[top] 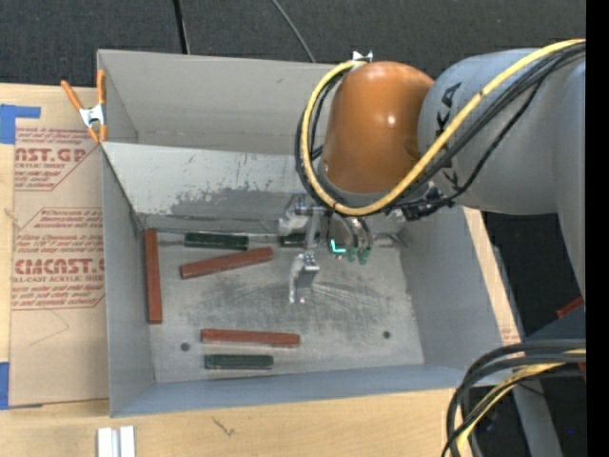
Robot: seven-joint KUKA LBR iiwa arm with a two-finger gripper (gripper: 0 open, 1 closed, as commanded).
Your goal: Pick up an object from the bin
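Near the middle of the grey bin (209, 93), the gripper (303, 288) hangs over bare floor; whether the pincer is apart or together cannot be told; nearest, just to its left, lies a tilted reddish-brown stick (226, 263); behind that, by the back wall, two dark green sticks, one partly hidden behind the gripper; another stick, reddish-brown (152, 276), runs along the left wall; toward the front edge a front reddish-brown stick (249, 337) and a front dark green stick (238, 361) lie side by side.

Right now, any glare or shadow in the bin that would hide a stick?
Camera view: soft highlight on the orange wrist cover, none on the bin floor, only pale scuffs. Camera view: the six sticks lie evenly lit, no shadow across them; the gripper hangs over bare floor.
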